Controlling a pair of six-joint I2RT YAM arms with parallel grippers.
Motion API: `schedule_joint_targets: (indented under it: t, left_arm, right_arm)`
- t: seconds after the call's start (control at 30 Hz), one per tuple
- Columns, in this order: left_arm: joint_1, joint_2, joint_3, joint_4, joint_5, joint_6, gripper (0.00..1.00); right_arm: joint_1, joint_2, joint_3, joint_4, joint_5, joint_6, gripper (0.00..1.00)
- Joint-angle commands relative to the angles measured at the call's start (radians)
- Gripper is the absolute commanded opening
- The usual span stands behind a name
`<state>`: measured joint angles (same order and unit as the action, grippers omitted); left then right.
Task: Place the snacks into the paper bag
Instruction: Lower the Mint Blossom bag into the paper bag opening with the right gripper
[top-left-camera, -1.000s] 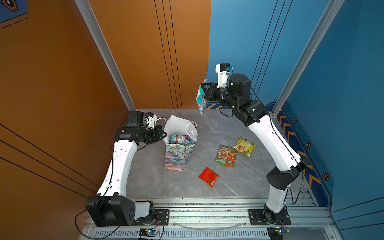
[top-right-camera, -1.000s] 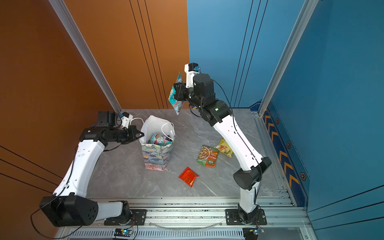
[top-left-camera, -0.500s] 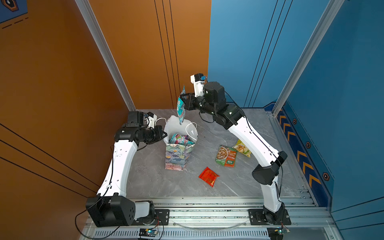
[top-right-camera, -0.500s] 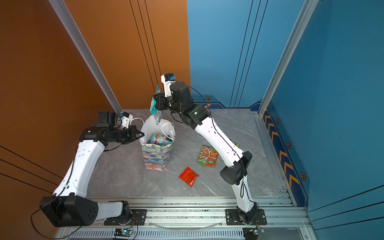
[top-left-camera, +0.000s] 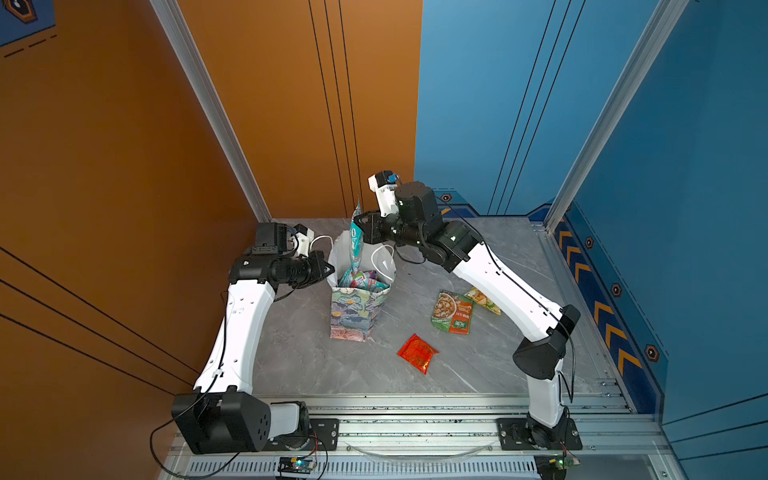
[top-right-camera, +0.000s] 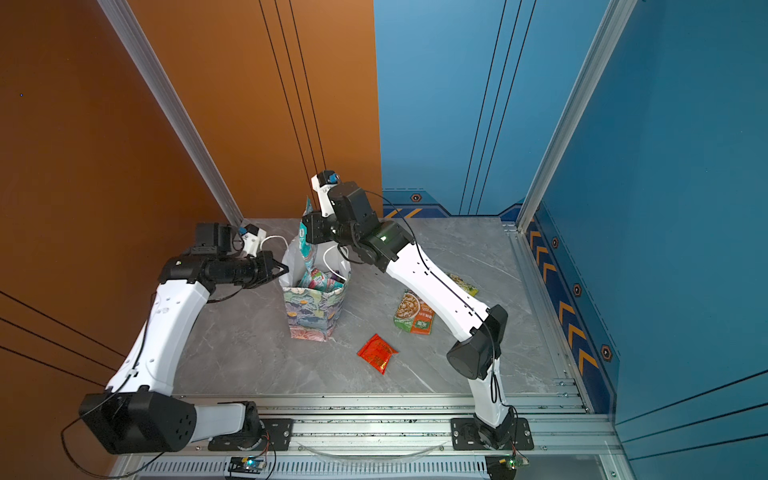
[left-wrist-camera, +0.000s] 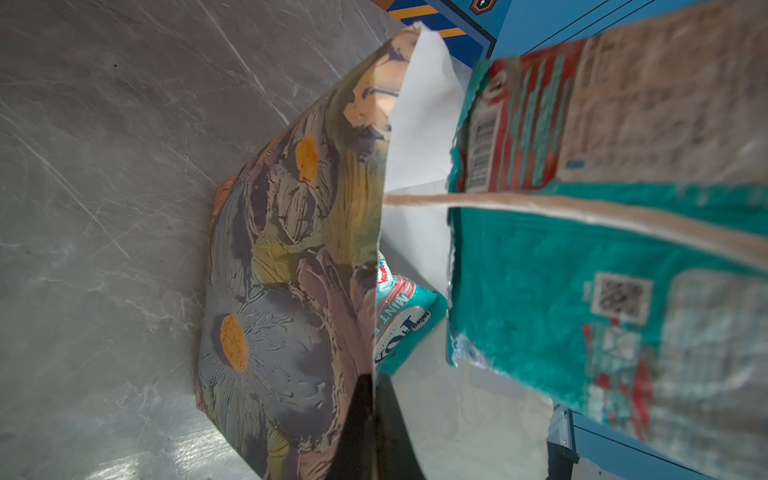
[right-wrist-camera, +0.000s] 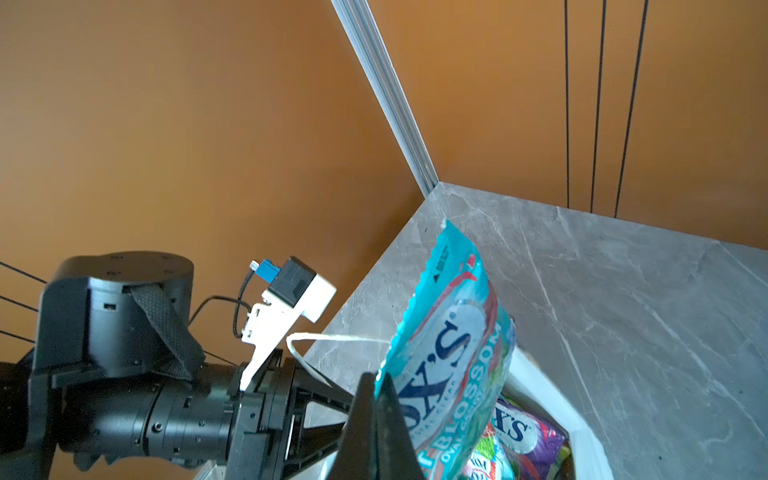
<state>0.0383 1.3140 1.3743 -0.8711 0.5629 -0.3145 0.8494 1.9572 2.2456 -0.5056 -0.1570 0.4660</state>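
In the left wrist view the teal FOX'S packet (left-wrist-camera: 582, 270) is showing up blurred, its print unreadable, and it is running off the picture's edge. In both top views the walls of the paper bag (top-left-camera: 353, 316) are hiding most of the packets inside (top-left-camera: 360, 280), making them impossible to count. The right arm (top-left-camera: 498, 282) is covering part of the yellow chip bag (top-left-camera: 483, 299). The right wrist picture's edge is cutting off the fingers of the right gripper (right-wrist-camera: 376, 380). Lettering on the red packet (top-left-camera: 417, 353) is appearing too small to read.
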Motion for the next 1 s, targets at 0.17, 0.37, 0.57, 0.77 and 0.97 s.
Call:
schedule_joint_targets:
  t: [0.17,0.37,0.57,0.77,0.97]
  left_arm:
    - [0.006,-0.024,-0.020,0.022,0.040,0.011,0.00]
    - [0.009,-0.031,-0.023,0.025,0.048,0.011,0.00]
    - [0.011,-0.034,-0.022,0.027,0.048,0.009,0.00]
    - [0.010,-0.035,-0.024,0.025,0.045,0.005,0.00]
    - [0.011,-0.036,-0.022,0.025,0.043,0.005,0.00]
  right_arm:
    - [0.025,-0.154,-0.139,0.040,0.053,-0.040,0.00]
    - [0.033,-0.211,-0.252,0.064,0.094,-0.040,0.00]
    - [0.036,-0.242,-0.308,0.071,0.108,-0.040,0.00]
    - [0.036,-0.250,-0.345,0.067,0.124,-0.047,0.00]
    - [0.034,-0.254,-0.360,0.064,0.135,-0.052,0.00]
